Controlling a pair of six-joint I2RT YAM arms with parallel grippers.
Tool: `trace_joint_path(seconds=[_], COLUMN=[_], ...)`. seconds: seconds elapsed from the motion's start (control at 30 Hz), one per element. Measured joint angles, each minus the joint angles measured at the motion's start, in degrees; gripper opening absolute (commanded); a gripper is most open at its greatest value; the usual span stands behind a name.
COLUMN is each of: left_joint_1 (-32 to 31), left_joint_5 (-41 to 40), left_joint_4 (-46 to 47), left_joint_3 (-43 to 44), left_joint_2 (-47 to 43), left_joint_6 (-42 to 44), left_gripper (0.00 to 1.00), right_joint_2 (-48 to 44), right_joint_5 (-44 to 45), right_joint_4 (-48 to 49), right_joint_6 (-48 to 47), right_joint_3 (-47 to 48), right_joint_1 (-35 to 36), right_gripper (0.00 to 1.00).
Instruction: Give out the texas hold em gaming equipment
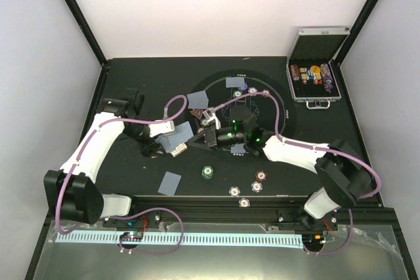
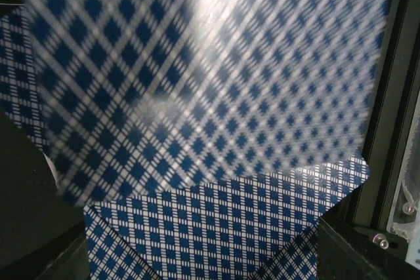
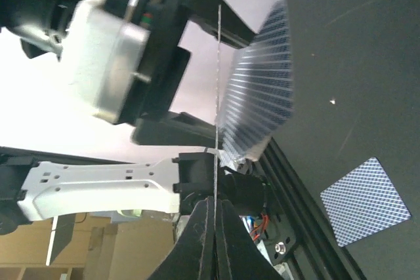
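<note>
Pinching one card (image 3: 216, 83) edge-on in the closed right tool (image 3: 215, 209), clamping the fanned deck (image 2: 210, 122) between the widely parted fingers of the left tool (image 3: 231, 90), both hovering well left of the silver case (image 1: 315, 63); likely handling as light, thin, bendy, slick, favouring a firm edge grip.

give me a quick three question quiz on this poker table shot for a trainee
1. True or false: the silver case stands open.
2. The right gripper pinches: A a chip, B a card, C nothing?
3. What colour is the lone chip just right of the near card?
Key: 1 true; 2 B; 3 green.
</note>
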Motion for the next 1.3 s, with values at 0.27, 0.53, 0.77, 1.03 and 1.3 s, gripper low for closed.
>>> trace_joint_path(seconds=[0.27,0.53,0.77,1.03,1.3], left_joint_1=[0.0,0.0,0.0,0.0,0.0], left_joint_5=[0.0,0.0,0.0,0.0,0.0], left_joint_4=[0.1,0.1,0.1,0.1,0.1], left_joint_3=[0.0,0.0,0.0,0.0,0.1], left_joint_2=[0.0,0.0,0.0,0.0,0.0], left_joint_6=[0.0,-0.1,-0.1,-0.1,-0.4], left_gripper=[0.01,0.02,0.02,0.02,0.02], right_joint_2=[-4.2,-6.4,-6.8,13.9,43.2], right_joint_5=[-0.5,-1.9,-5.1,-6.2,-2.0], right_joint_4=[0.3,-3.0,-10.5,-20.6,-36.2], right_joint_6=[0.4,-0.4,-5.5,-13.3,-19.5], right_joint_3=[-1.1,-2.1,1.0,21.4,54.9], right_joint_1=[0.0,-4.2,-17.2,-30.7,-35.3], right_gripper=[0.01,0.01,0.01,0.01,0.01])
